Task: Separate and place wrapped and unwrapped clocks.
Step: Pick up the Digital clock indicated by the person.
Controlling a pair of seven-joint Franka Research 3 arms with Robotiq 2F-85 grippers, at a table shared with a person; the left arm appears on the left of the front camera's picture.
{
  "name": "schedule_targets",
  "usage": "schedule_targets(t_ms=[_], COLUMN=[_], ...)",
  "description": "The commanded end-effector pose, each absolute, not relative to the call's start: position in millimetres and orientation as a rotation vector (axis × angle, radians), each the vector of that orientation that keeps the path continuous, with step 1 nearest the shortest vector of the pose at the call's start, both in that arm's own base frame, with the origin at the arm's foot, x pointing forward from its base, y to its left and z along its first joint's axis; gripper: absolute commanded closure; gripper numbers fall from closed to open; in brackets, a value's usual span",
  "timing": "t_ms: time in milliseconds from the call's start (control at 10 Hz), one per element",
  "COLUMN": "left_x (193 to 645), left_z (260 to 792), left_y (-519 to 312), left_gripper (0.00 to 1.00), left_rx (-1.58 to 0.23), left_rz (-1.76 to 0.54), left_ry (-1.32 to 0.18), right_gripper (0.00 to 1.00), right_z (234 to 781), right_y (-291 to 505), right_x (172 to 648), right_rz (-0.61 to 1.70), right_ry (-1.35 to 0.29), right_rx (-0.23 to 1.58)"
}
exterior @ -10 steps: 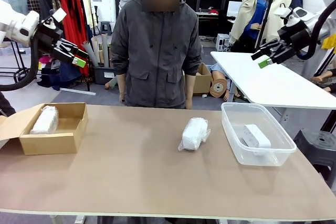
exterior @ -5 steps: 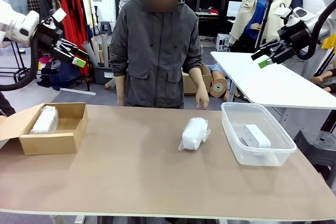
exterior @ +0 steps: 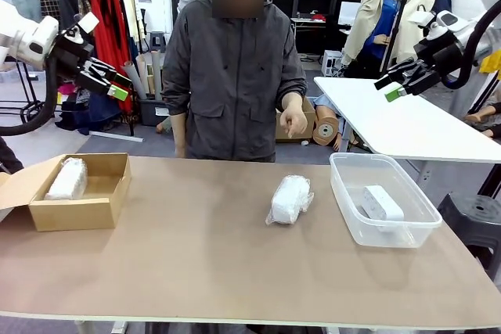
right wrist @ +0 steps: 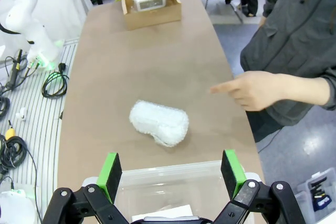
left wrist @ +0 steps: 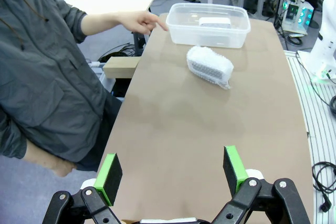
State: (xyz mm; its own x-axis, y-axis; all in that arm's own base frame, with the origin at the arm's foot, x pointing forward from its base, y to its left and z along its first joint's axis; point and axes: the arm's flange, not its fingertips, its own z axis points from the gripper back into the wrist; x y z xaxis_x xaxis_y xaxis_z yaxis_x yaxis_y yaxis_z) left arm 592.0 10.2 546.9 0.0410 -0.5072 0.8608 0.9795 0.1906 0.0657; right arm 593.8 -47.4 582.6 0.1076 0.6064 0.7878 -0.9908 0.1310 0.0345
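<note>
1. The left hand [exterior: 116, 84] hangs high over the left end of the desk [exterior: 196, 256]. Its fingers are spread with nothing between them, and it sits where it was a second ago.
2. The cardboard box [exterior: 78, 213] stands open at the desk's left end. It holds one boxed wrapped clock [exterior: 66, 179] lying along its left side, and the rest of its floor is bare.
3. The loose wrapped clock [exterior: 290, 198] lies on the bare desk between box and tub. It is nearer the tub and touches neither.
4. The change is on the far side. The person's arm hung down a second ago; now it is raised, and the person's pointing finger [exterior: 296, 124] aims down toward the desk, above and behind the loose bundle.
   - I cannot tell whether it marks the bundle or the tub's near corner.
   - My guess is that it is a cue. That bundle is the only clock not yet sorted, and it likely belongs in the box with its like.
5. The clear tub [exterior: 391, 232] holds the bare clock [exterior: 381, 205], flat on its floor, and nothing else.
6. The right hand [exterior: 390, 88] is up beyond the desk's right end. Its fingers are spread and empty, and it has not moved either.
</note>
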Motion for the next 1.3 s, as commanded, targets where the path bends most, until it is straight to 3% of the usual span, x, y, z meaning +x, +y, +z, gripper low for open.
schedule_targets(t_ms=[0, 1200], left_x=[592.4, 592.0], left_z=[548.4, 546.9], left_y=[9.5, 10.2], left_gripper=[0.0, 0.0], left_rx=[-0.671, -0.666], left_rz=[-1.271, -1.277], left_ry=[-0.922, -0.909], right_gripper=[0.0, 0.0], right_z=[585.1, 585.1], right_y=[-46.9, -46.9], right_x=[593.2, 593.2], right_rz=[1.319, 1.319], right_ry=[-0.721, -0.721], right_rx=[0.667, 0.667])
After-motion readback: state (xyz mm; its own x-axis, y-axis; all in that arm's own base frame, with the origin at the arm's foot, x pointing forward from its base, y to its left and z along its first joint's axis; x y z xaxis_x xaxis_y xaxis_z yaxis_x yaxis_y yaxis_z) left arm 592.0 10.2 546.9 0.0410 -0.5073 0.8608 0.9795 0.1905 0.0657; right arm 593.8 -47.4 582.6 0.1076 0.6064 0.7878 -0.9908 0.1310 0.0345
